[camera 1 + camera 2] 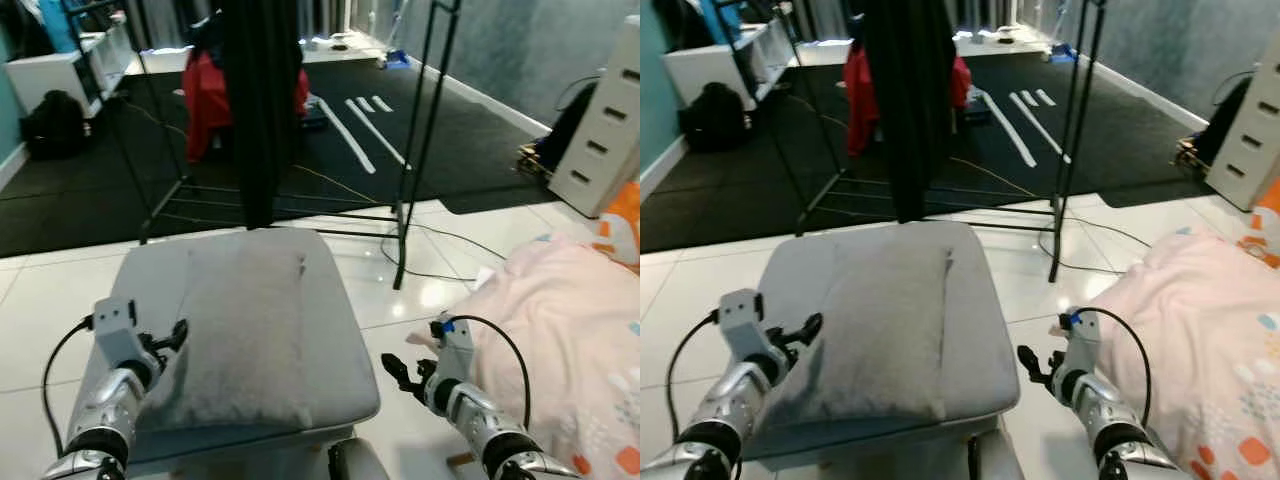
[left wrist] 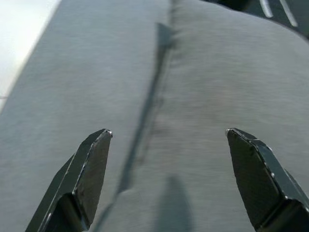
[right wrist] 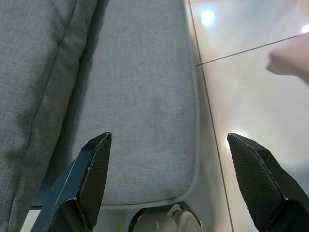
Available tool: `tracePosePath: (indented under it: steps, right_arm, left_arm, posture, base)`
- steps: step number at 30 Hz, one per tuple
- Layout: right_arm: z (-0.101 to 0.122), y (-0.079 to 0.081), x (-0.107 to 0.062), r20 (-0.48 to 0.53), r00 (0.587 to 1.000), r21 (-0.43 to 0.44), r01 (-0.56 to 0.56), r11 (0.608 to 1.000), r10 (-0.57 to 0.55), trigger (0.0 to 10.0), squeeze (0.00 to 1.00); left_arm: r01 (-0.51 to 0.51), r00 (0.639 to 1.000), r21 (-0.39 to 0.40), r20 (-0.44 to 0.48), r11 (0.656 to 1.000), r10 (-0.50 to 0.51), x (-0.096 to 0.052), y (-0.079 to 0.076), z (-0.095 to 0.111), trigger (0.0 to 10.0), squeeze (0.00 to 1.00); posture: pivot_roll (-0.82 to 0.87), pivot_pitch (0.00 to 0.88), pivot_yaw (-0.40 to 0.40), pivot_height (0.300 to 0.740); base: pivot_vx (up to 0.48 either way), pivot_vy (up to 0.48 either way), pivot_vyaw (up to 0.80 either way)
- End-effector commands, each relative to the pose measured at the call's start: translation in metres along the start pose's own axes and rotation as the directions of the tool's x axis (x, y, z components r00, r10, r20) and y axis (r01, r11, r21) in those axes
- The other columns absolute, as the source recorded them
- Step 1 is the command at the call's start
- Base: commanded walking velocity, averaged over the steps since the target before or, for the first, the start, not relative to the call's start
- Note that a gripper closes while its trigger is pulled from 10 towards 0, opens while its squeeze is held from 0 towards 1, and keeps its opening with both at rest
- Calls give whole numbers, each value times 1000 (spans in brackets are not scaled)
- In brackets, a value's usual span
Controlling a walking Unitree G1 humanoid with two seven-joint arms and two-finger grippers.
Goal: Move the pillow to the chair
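A grey pillow (image 1: 245,335) is lying on the grey chair (image 1: 335,345), long axis running twelve to six. The left gripper (image 1: 172,340), gaping empty, is hovering nearer, pillow at its three o'clock; the right gripper (image 1: 397,372) is hanging wide, empty.

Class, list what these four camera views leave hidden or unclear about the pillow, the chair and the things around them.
- Chair legs and base: cut off by the bottom edge of the eye views; the right wrist view shows just a sliver under the seat.
- Pillow underside: hidden against the seat.
- Top of the black clothes rack: cut off by the upper edge.
- Black bag: too small for detail.
- Pink bedding: runs off the right edge.
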State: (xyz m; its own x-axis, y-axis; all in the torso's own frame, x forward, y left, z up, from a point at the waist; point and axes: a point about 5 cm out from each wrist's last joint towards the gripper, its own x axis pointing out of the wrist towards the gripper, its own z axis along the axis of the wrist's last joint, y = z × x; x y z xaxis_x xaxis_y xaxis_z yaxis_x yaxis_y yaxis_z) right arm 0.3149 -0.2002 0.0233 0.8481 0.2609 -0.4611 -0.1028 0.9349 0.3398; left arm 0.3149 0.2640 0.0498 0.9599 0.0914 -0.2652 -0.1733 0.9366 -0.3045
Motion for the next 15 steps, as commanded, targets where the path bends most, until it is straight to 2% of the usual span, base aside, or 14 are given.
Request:
tracePosePath:
  steps: [1, 2, 3, 5, 6, 7, 8, 9, 10, 11, 12, 15]
  right_arm:
    - [3, 0, 0, 16, 1000, 3, -2, 1000, 2, 10000, 0]
    - [4, 0, 0, 20, 1000, 0, -3, 1000, 3, 10000, 0]
    - [4, 0, 0, 20, 1000, 0, -3, 1000, 3, 10000, 0]
    - [6, -1, 0, 26, 1000, -7, -3, 1000, 3, 10000, 0]
    - [6, -1, 0, 26, 1000, -7, -3, 1000, 3, 10000, 0]
    - [7, -1, 0, 29, 1000, -9, -4, 1000, 4, 10000, 0]
    - [7, -1, 0, 29, 1000, -9, -4, 1000, 4, 10000, 0]
    - [8, -1, 0, 30, 1000, -11, -5, 1000, 5, 10000, 0]
    - [8, -1, 0, 30, 1000, -11, -5, 1000, 5, 10000, 0]
    - [9, -1, 0, 29, 1000, -19, -5, 1000, 6, 10000, 0]
    - [9, -1, 0, 25, 1000, -24, -5, 1000, 6, 10000, 0]
    - [9, -2, 0, 19, 1000, -27, -6, 1000, 6, 10000, 0]
  left_arm:
    - [-36, 999, -5, -29, 999, 36, -3, 8, -5, 10000, 0]
    - [-78, 995, 12, -62, 997, 79, -7, 16, -9, 10000, 1000]
    - [-78, 995, 12, -62, 997, 79, -7, 16, -9, 10000, 1000]
    - [-78, 988, -62, -138, 995, 69, -13, 22, -23, 10000, 1000]
    - [-78, 988, -62, -138, 995, 69, -13, 22, -23, 10000, 1000]
    - [-55, 987, -120, -160, 991, 35, -14, 20, -29, 10000, 1000]
    - [-55, 987, -120, -160, 991, 35, -14, 20, -29, 10000, 1000]
    - [-8, 986, -195, -167, 981, -25, -15, 15, -33, 10000, 1000]
    - [-8, 986, -195, -167, 981, -25, -15, 15, -33, 10000, 1000]
    - [27, 982, -239, -176, 971, -71, -15, 11, -36, 10000, 1000]
    - [45, 975, -254, -201, 966, -98, -17, 9, -41, 10000, 1000]
    - [40, 962, -216, -256, 976, -96, -20, 10, -49, 10000, 1000]
  posture:
    - [-164, 63, 14, 497]
    - [-170, 65, 20, 497]
    - [-170, 65, 20, 497]
    - [-174, 68, 20, 497]
    - [-174, 68, 20, 497]
    - [-174, 68, 20, 497]
    - [-174, 68, 20, 497]
    - [-183, 77, 22, 497]
    - [-183, 77, 22, 497]
    - [-185, 81, 22, 497]
    - [-189, 85, 22, 497]
    - [-191, 86, 23, 497]
  base:
    - [0, 0, 0]
    - [0, 0, 0]
    - [0, 0, 0]
    - [0, 0, 0]
    - [0, 0, 0]
    - [0, 0, 0]
    - [0, 0, 0]
    - [0, 0, 0]
    - [0, 0, 0]
    - [0, 0, -675]
    - [0, 0, -675]
    - [0, 0, -675]
